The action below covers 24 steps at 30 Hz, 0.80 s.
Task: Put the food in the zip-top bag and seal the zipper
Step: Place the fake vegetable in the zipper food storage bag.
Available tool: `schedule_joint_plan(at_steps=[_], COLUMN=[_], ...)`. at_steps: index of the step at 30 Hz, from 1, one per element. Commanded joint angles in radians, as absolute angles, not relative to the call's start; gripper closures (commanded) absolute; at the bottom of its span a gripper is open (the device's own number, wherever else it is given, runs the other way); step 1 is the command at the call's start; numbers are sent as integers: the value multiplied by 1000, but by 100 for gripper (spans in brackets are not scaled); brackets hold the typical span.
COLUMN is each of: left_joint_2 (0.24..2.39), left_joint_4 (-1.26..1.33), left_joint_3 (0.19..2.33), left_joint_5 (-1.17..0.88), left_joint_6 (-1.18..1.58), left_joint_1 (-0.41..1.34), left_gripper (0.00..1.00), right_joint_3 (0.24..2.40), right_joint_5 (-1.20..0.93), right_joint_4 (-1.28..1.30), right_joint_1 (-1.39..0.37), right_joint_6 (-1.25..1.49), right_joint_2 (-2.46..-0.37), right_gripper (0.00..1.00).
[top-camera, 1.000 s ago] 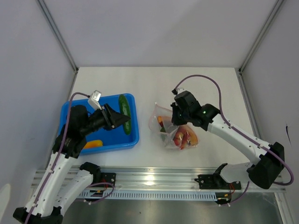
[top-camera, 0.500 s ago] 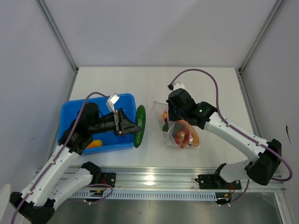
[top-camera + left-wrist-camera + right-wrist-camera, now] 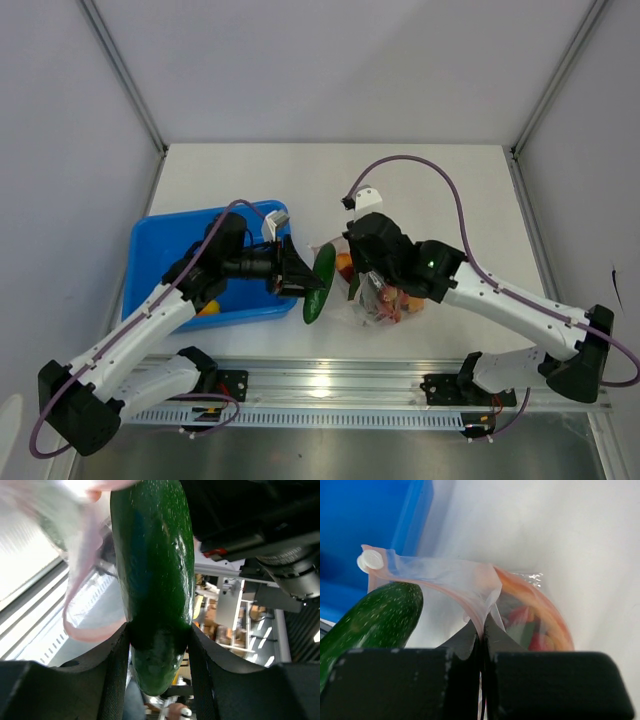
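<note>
My left gripper point(image 3: 303, 281) is shut on the long dark green piece point(image 3: 319, 284), held between the blue tray and the bag. In the left wrist view the green piece point(image 3: 154, 570) sits clamped between both fingers point(image 3: 115, 670), with the pink bag rim beside it. My right gripper point(image 3: 360, 272) is shut on the mouth edge of the clear zip-top bag point(image 3: 396, 300) and holds it up and open. The right wrist view shows the pinkish zipper strip point(image 3: 440, 586), red and orange food point(image 3: 536, 626) inside the bag, and the green piece's tip point(image 3: 376, 616) at the mouth.
The blue tray point(image 3: 160, 240) lies at the left with a yellow-orange piece point(image 3: 207, 308) in it, partly under my left arm. A metal rail point(image 3: 330, 385) runs along the near table edge. White walls enclose the table.
My left gripper carried the green piece out of the tray and right to the bag's mouth. My right gripper rose and shifted slightly left with the bag's edge.
</note>
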<state>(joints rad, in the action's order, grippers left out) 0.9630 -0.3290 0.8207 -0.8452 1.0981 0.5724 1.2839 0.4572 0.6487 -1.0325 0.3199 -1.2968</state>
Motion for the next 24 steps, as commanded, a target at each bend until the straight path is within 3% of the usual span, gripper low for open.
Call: schedule_joint_plan(at_steps=[1,14,24], left_joint_2=[950,1023,1055], left_joint_4=[-264,-203,-216], left_joint_3=[772,799,891], left_joint_5=[-873,-787,-675], left_joint_6=[1212,1423,1542], left_joint_1=[581,600,607], left_gripper=[75,78,74], right_joint_3=[1267,1239,1229], right_joint_5=[563,554,571], right_joint_4=[569,540,531], right_joint_1=[-1046,-1052,-1101], right_joint_6=[293,282,311], right_joint_2=[-1229,-1186,-1212], right_gripper=[100,100,100])
